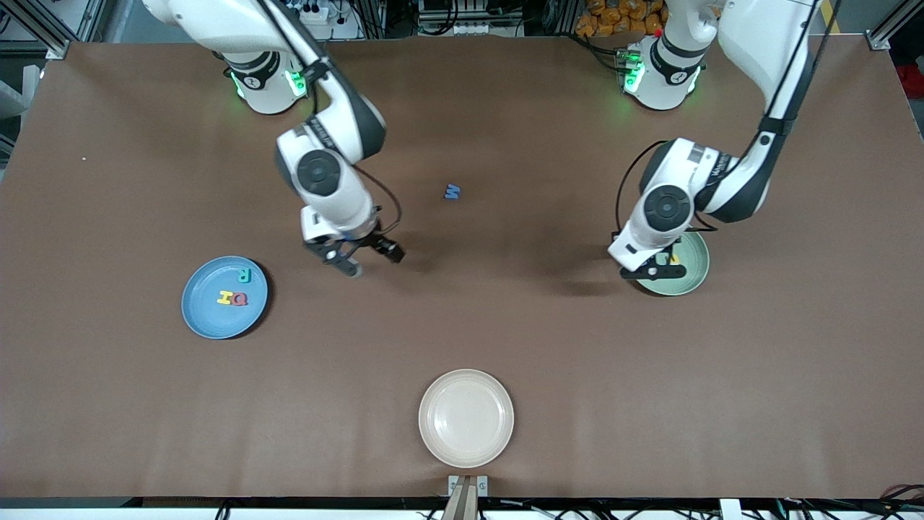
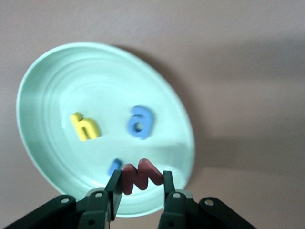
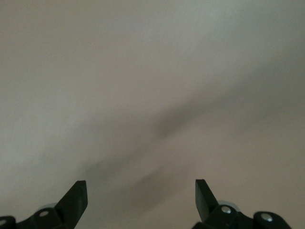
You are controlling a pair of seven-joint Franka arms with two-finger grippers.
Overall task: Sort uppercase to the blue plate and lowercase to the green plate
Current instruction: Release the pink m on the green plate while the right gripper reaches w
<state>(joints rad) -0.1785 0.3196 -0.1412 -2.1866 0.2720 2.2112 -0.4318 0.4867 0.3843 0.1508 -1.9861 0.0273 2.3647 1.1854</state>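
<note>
My left gripper [image 2: 140, 183] is shut on the red lowercase w [image 2: 141, 174], held just above the rim of the green plate [image 2: 52, 86]. In that plate lie a yellow h [image 2: 85, 126], a blue a [image 2: 141, 122] and another blue letter [image 2: 114, 165], half hidden by a finger. In the front view the left gripper [image 1: 655, 271] hangs over the green plate [image 1: 689, 278]. The blue plate [image 1: 206, 318] holds a teal R [image 1: 245, 275], a yellow H [image 1: 224, 297] and a red Q [image 1: 239, 299]. A blue uppercase letter [image 1: 452, 191] lies on the table. My right gripper [image 1: 373, 261] is open over bare table between the blue plate and that letter, empty [image 3: 140, 195].
A cream-white plate [image 1: 466, 417] sits near the table's front edge, nearer to the front camera than everything else. The brown table top [image 1: 548, 347] stretches bare between the three plates.
</note>
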